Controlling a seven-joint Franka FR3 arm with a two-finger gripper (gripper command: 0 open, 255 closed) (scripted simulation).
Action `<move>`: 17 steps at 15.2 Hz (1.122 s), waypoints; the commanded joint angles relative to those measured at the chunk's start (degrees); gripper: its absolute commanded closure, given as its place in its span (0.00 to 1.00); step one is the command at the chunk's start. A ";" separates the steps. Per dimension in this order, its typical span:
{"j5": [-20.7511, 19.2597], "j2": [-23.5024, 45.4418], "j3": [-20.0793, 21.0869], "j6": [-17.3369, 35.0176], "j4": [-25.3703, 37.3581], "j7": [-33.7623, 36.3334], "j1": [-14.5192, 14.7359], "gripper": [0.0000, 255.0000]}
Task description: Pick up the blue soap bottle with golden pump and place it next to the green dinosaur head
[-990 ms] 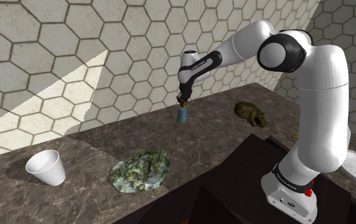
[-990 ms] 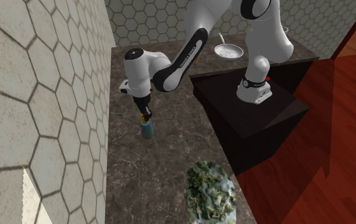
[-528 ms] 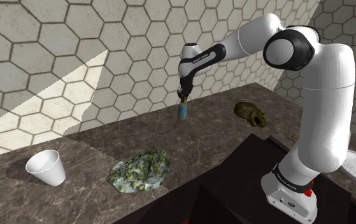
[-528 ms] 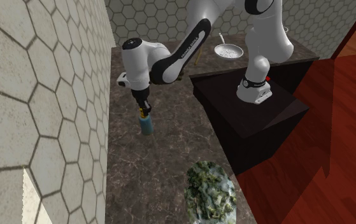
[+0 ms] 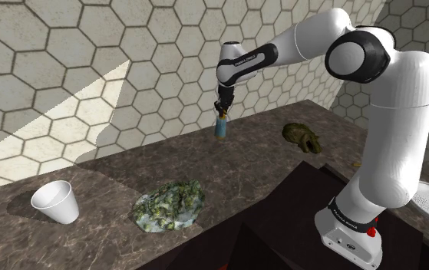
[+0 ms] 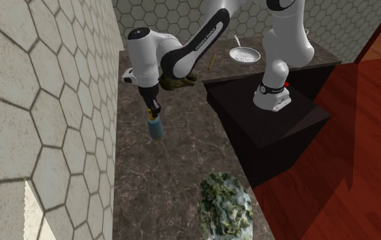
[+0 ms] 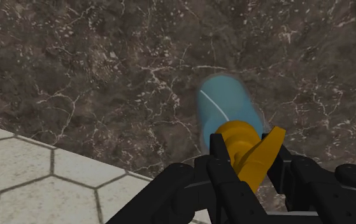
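The blue soap bottle with its golden pump hangs just above the dark marble counter, close to the hexagon-tiled wall. My gripper is shut on the pump from above, and the bottle hangs below it. In the wrist view the black fingers clasp the pump, and the blue body points at the counter. The second exterior view has the bottle under the gripper. The green dinosaur head lies on the counter to the shoulder view's right of the bottle.
A white cup stands upright near the counter's left end. A mottled green mound sits at the front middle. A metal strainer rests beyond the dark stand. The tiled wall runs right behind the bottle.
The gripper has risen with the bottle in its grasp, lifting it off the counter and shifting it a little toward the dinosaur head.
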 commanded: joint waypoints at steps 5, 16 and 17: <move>-0.13 -2.02 0.00 -3.93 1.90 0.24 0.18 1.00; -0.28 -4.87 -0.07 -11.30 6.42 0.25 0.22 1.00; -0.29 -5.07 -0.08 -11.99 6.92 0.25 0.22 1.00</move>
